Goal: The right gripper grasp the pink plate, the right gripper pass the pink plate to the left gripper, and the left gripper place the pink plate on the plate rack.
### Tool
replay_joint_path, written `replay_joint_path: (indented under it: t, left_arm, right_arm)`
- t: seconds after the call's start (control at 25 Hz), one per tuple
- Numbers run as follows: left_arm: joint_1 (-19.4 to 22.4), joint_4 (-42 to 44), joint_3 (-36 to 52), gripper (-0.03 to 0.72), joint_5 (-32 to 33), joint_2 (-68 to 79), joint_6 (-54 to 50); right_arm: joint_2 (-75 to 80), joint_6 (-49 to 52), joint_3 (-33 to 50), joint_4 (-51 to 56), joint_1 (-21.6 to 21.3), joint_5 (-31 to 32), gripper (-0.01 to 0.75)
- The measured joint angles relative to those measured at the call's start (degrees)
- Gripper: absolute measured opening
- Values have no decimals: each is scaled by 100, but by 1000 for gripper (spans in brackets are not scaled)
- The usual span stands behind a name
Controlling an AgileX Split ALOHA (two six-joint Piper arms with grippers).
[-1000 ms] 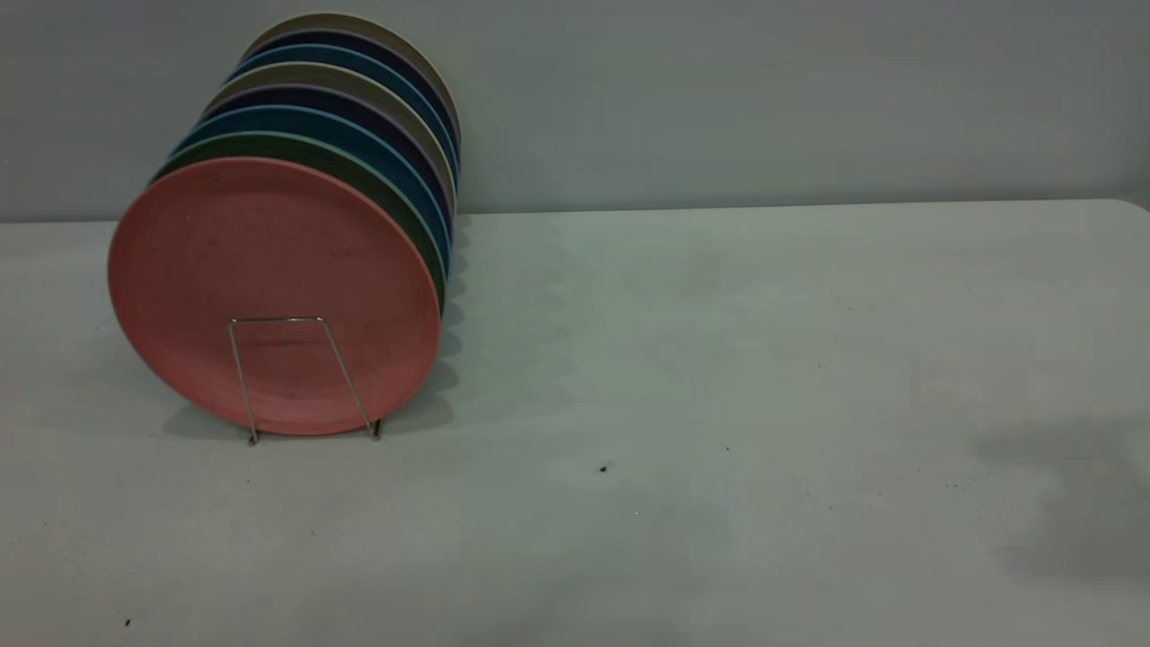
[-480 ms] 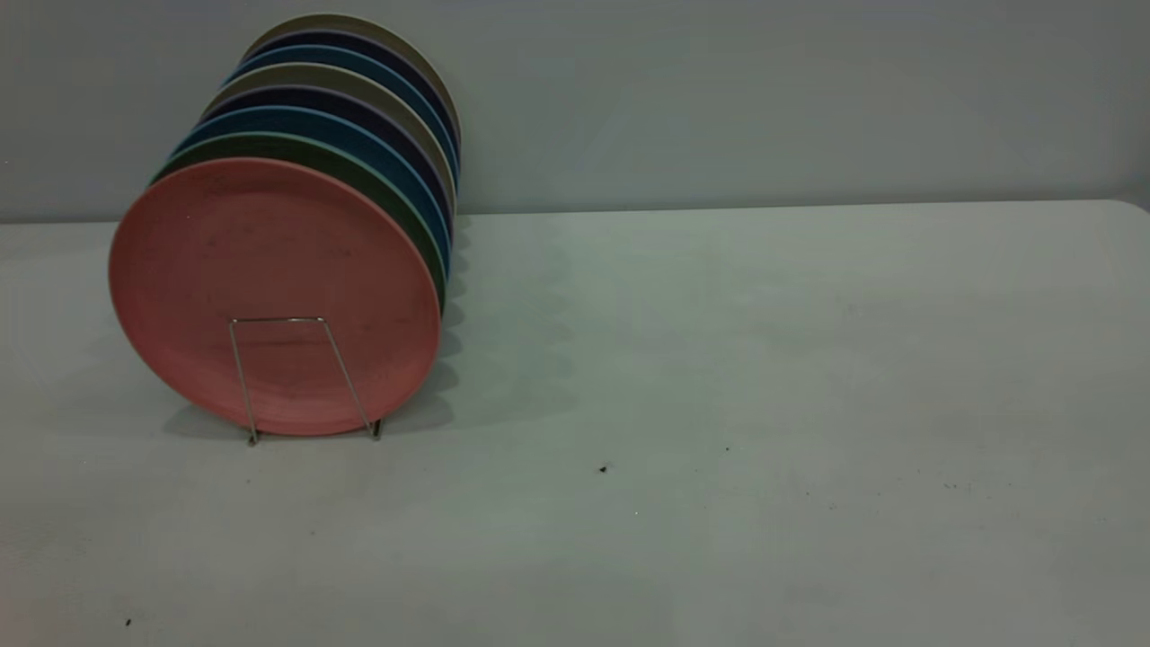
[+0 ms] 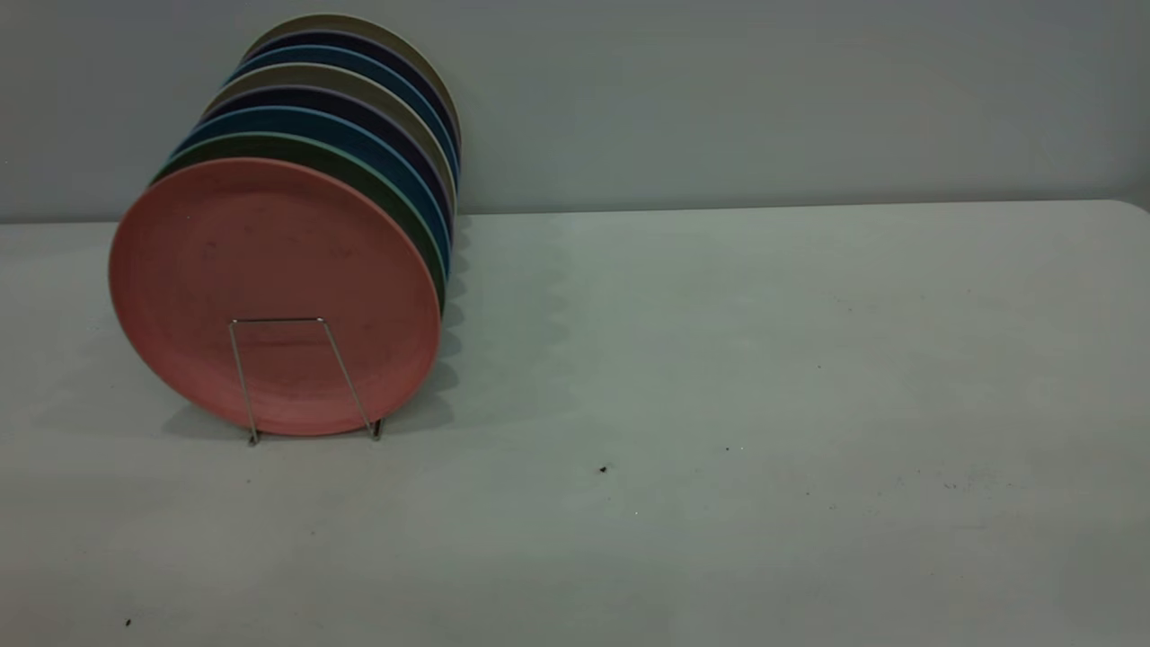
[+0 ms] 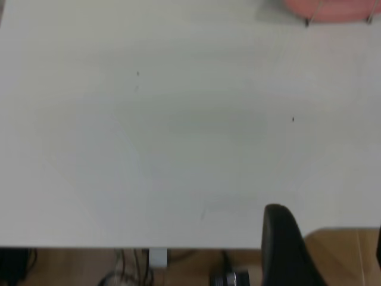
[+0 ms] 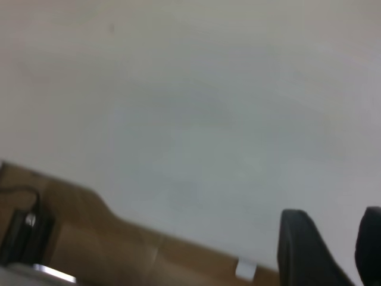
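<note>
pink plate already stood frontmost in rack; right gripper parted, left gripper unclear; risked knocking plate loose if bumped.

Pale grey bench bears scattered dark specks. Plain grey wall behind, meeting the bench's far edge. Wrist views show brown wooden floor and cables below the bench edge.

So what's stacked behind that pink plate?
Behind the pink plate stand a green plate, then blue, dark and beige plates. Only their rims show; the plate rack behind is hidden.
</note>
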Motion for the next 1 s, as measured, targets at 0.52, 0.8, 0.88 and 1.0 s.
replay_joint_path:
  t: [0.52, 0.8, 0.88, 1.0]
  left_arm:
    - [-208, -272, 439, 406, -100, -1002, -62]
    - [-219, -381, 439, 406, -128, -1002, 18]
    - [-219, -451, 439, 406, -128, -1002, 41]
    - [-219, -571, 439, 406, -128, -1002, 178]
  right_arm:
    - [-364, 401, 921, -545, 0, -575, 239]
    - [-377, 544, 921, -661, 0, -594, 239]
    - [-377, 544, 921, -661, 0, -601, 239]
    - [-377, 544, 921, -666, 0, -601, 239]
